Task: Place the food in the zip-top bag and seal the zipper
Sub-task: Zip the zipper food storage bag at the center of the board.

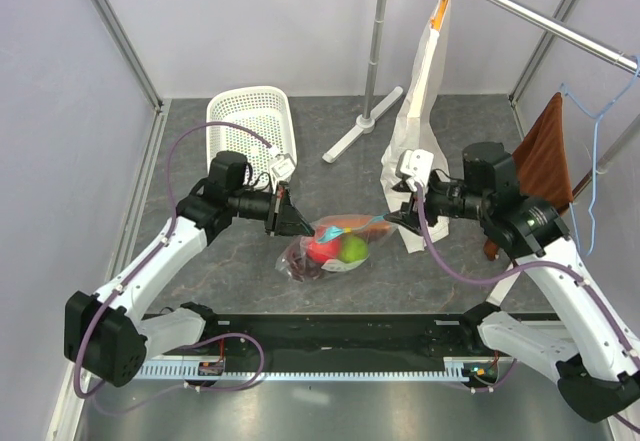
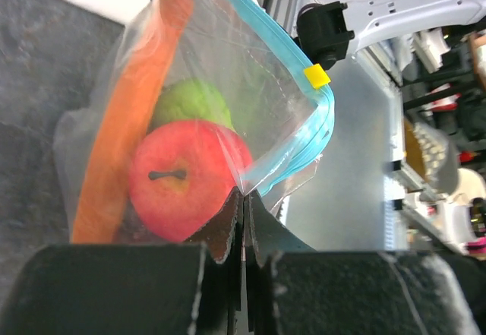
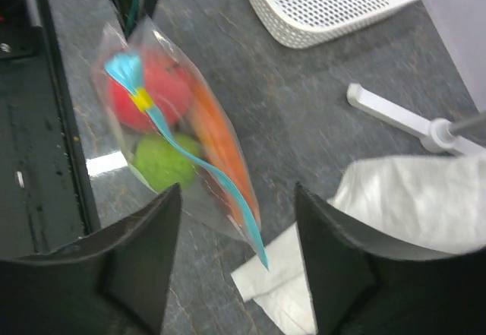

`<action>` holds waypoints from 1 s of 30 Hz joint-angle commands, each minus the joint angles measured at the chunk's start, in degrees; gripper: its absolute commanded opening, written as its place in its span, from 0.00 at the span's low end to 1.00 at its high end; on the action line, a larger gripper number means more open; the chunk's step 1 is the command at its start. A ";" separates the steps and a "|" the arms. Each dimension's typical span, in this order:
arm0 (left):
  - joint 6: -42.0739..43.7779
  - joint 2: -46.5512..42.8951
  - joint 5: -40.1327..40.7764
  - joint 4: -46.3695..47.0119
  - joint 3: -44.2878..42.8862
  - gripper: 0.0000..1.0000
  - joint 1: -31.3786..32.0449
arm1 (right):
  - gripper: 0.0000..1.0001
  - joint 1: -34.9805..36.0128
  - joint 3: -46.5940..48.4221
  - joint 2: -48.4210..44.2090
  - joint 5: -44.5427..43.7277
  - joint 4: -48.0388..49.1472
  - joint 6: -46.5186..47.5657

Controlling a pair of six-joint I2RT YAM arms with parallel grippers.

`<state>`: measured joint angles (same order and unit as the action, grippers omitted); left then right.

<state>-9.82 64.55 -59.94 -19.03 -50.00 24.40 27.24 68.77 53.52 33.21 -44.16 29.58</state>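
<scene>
The clear zip-top bag [image 1: 335,246] lies mid-table and holds a red apple [image 2: 186,179], a green fruit [image 2: 194,103], an orange carrot [image 2: 133,115] and dark grapes [image 1: 300,263]. No small dark ball shows. My left gripper [image 2: 244,198] is shut on the bag's corner, just below the teal zipper [image 2: 304,145] with its yellow slider [image 2: 317,76]. My right gripper [image 3: 235,198] is open, and the zipper's [image 3: 205,175] free end lies between its fingers, untouched. In the top view the left gripper [image 1: 297,223] and right gripper [image 1: 398,219] flank the bag.
A white basket [image 1: 250,121] stands at the back left. A stand's base [image 1: 360,131] lies behind the bag. A long white cloth hangs right beside my right gripper. A brown cloth [image 1: 545,156] and blue hanger [image 1: 600,161] hang at the right.
</scene>
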 commanded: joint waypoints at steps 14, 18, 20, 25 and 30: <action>-7.58 2.68 -0.26 -6.72 -9.50 0.02 4.16 | 0.43 34.51 14.72 12.84 -19.29 0.66 16.37; -7.93 2.77 -1.84 -6.99 -10.03 0.02 4.16 | 0.41 41.48 11.40 13.11 -28.01 0.13 21.12; -8.02 2.68 -2.63 -6.99 -10.03 0.02 4.16 | 0.39 43.33 9.29 12.75 -31.00 0.48 23.06; -8.10 2.24 -3.95 -6.99 -9.77 0.02 4.07 | 0.38 44.65 5.59 11.44 -34.70 -0.31 26.14; -9.07 2.59 -5.62 -6.20 -9.68 0.02 4.16 | 0.37 44.65 2.69 11.17 -36.81 0.47 26.76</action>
<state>-16.01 67.68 -60.60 -27.40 -56.75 28.47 71.48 73.12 66.37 0.71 -45.04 54.26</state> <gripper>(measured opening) 0.025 0.373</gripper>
